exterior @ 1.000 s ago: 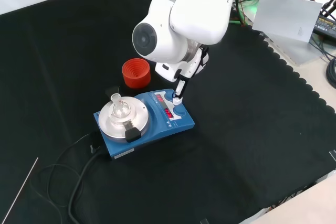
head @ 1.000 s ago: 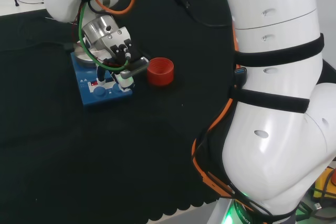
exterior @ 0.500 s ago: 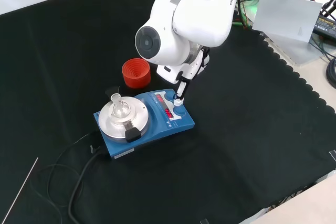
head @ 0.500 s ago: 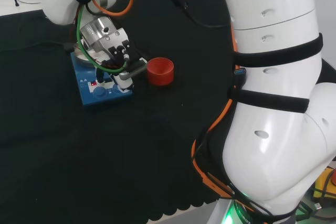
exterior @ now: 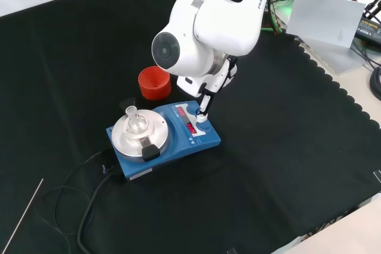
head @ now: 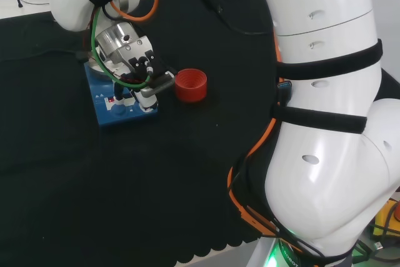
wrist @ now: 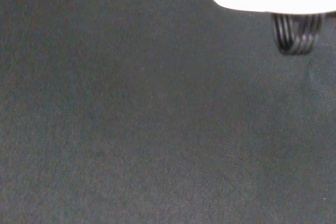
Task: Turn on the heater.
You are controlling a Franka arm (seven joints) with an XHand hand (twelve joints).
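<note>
In the front view, the blue heater (exterior: 164, 137) sat on the black cloth, a red cup (exterior: 155, 82) behind it. It looked heavy and hard; only its knob needs pressing. The hand (exterior: 205, 104) pointed one straight finger at it.

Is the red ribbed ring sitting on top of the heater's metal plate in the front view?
No. The red ribbed ring stands on the black cloth behind the blue heater, whose metal plate carries a small clear glass vessel.
</note>
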